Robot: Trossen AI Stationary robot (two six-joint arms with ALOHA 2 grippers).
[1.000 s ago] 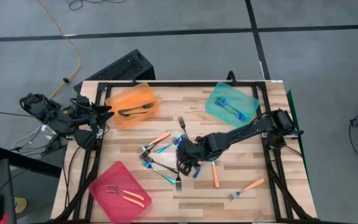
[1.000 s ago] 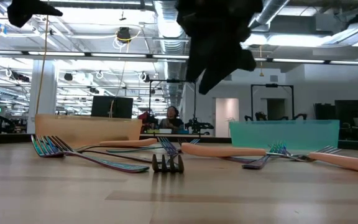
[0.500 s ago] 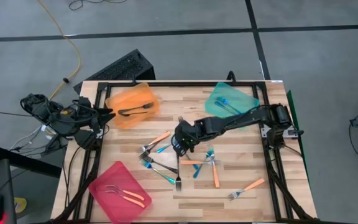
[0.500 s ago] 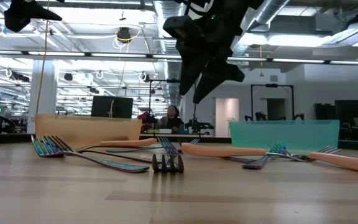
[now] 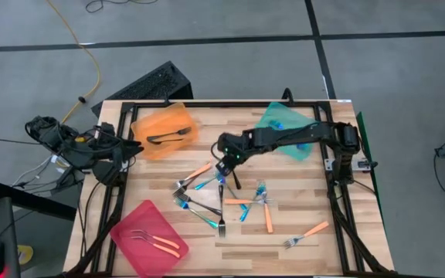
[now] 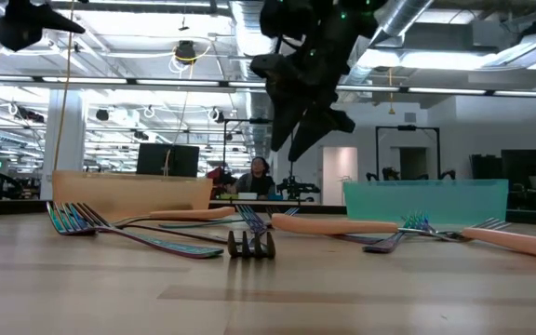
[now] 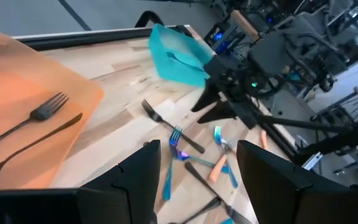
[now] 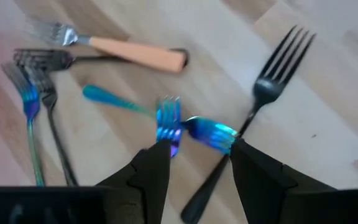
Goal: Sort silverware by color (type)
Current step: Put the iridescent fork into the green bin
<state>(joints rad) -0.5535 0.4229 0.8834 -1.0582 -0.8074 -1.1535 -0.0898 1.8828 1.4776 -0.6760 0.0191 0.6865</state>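
The silverware is a scatter of small forks [image 5: 207, 197] with orange, blue and dark handles, lying flat on the middle of the wooden table [image 5: 315, 201]. My right gripper [image 5: 224, 157] hangs open above the far part of the scatter and holds nothing. In the right wrist view, my right gripper [image 8: 194, 171] has a blue fork [image 8: 168, 124] and a dark fork [image 8: 263, 93] below its fingers. In the low view, my right gripper [image 6: 298, 140] is well clear of the table. My left gripper [image 5: 134, 145] waits open at the table's left edge, beside the orange tray [image 5: 178, 116].
The orange tray holds a dark fork and a dark knife. A teal tray [image 5: 273, 123] with blue forks stands at the far right, partly under my right arm. A pink tray [image 5: 130, 224] with orange-handled forks sits at the near left. More orange-handled forks [image 5: 267, 218] lie near the right.
My right gripper has swung from over the middle of the fork scatter toward the table's far edge, staying at about the same height and open. The forks lie as before. My left gripper has rolled a little in place.
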